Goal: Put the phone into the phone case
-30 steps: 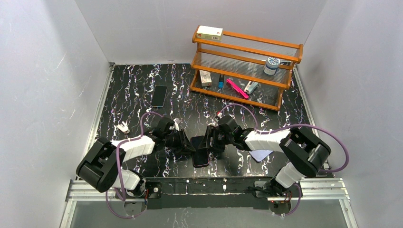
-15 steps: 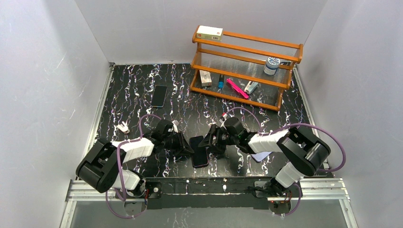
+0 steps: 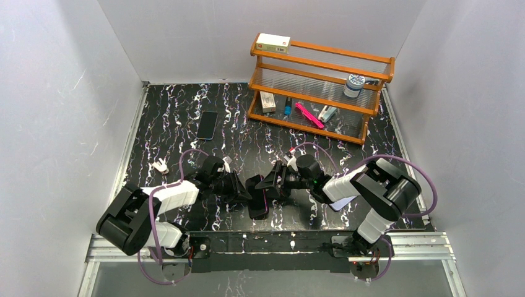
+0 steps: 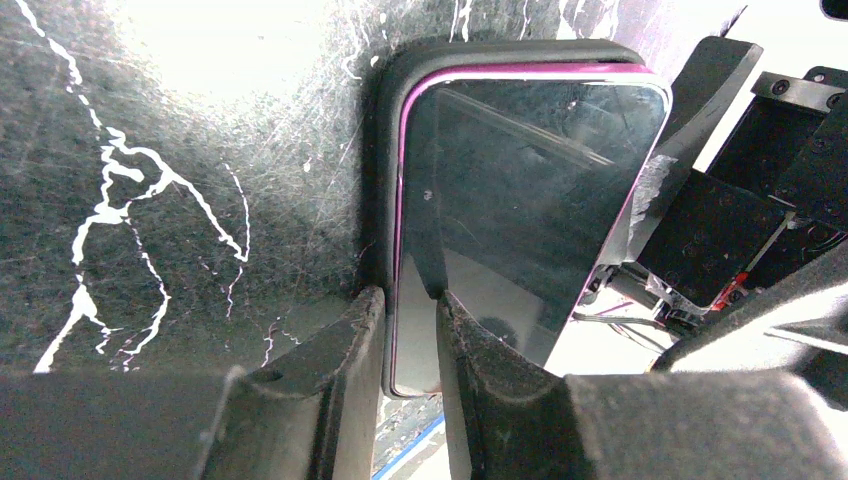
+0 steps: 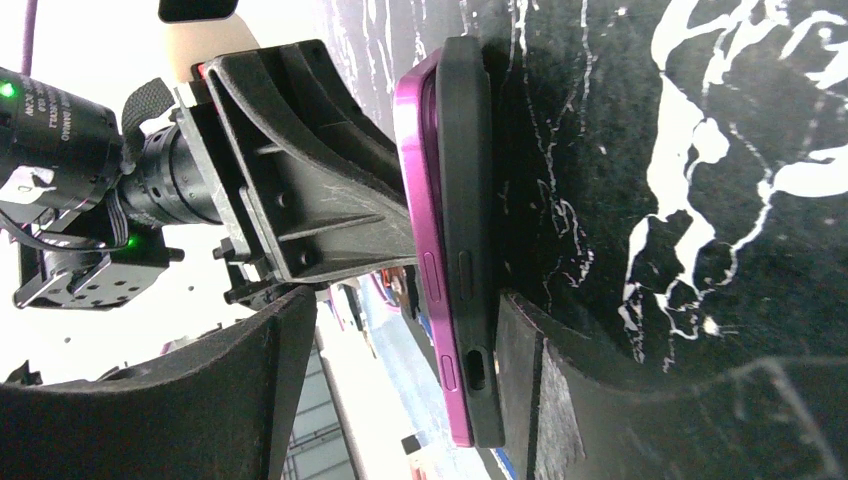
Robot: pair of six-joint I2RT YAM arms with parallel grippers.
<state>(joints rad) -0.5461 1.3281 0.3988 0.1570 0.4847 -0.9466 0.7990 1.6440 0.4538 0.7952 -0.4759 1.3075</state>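
A black-glass phone with a magenta rim [image 3: 258, 201] is held tilted on its edge at the front middle of the table. A black shell [image 4: 390, 150] lies against its back. In the left wrist view the phone [image 4: 520, 200] fills the middle. My left gripper [image 3: 246, 192] [image 4: 405, 300] is shut on its lower edge and the shell. In the right wrist view the magenta rim [image 5: 425, 230] and the black shell [image 5: 463, 200] stand edge-on. My right gripper [image 3: 267, 185] [image 5: 405, 305] is open around them, one finger against the shell. The pale lavender phone case [image 3: 343, 202] lies partly hidden under my right forearm.
A second black phone [image 3: 207, 125] lies flat at the back left. A small white object [image 3: 161, 166] sits near the left arm. A wooden rack [image 3: 371, 111] with small items stands at the back right. Grey walls close in both sides.
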